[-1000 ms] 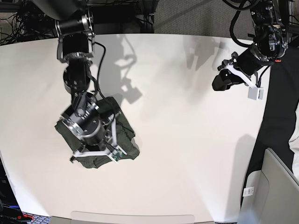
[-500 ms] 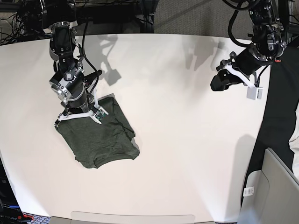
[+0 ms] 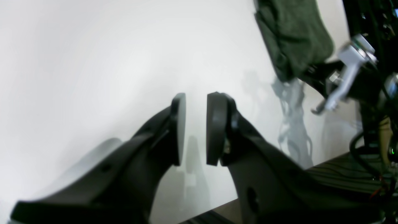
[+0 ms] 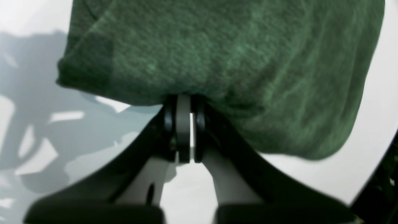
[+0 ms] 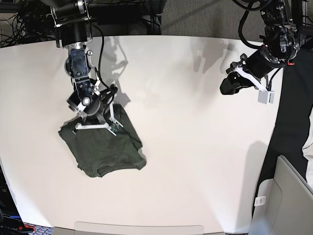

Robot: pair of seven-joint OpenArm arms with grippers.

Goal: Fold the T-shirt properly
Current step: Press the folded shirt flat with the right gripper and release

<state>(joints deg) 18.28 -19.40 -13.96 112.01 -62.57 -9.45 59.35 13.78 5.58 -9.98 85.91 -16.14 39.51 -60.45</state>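
Note:
The T-shirt [image 5: 105, 147] lies as a compact dark green folded bundle on the left part of the white table [image 5: 195, 147]. My right gripper [image 5: 95, 126] hangs over the bundle's far edge. In the right wrist view the right gripper [image 4: 184, 109] is shut, its tips touching the folded edge of the T-shirt [image 4: 233, 62]; no fabric shows between the pads. My left gripper [image 5: 227, 87] hovers far off at the table's right side. Seen from its wrist, the left gripper [image 3: 196, 124] is open with nothing between its pads, and the T-shirt [image 3: 292, 34] lies far away.
A grey box-like object [image 5: 288, 200] stands off the table at the lower right. Cables and dark equipment [image 5: 29, 19] sit behind the table's far edge. A dark floor strip [image 5: 288, 122] runs along the table's right edge.
The right arm came down from over the shirt's front, swung back toward the far left corner, then settled at the middle of the far edge. The shirt lies uncovered. The left arm hardly moved.

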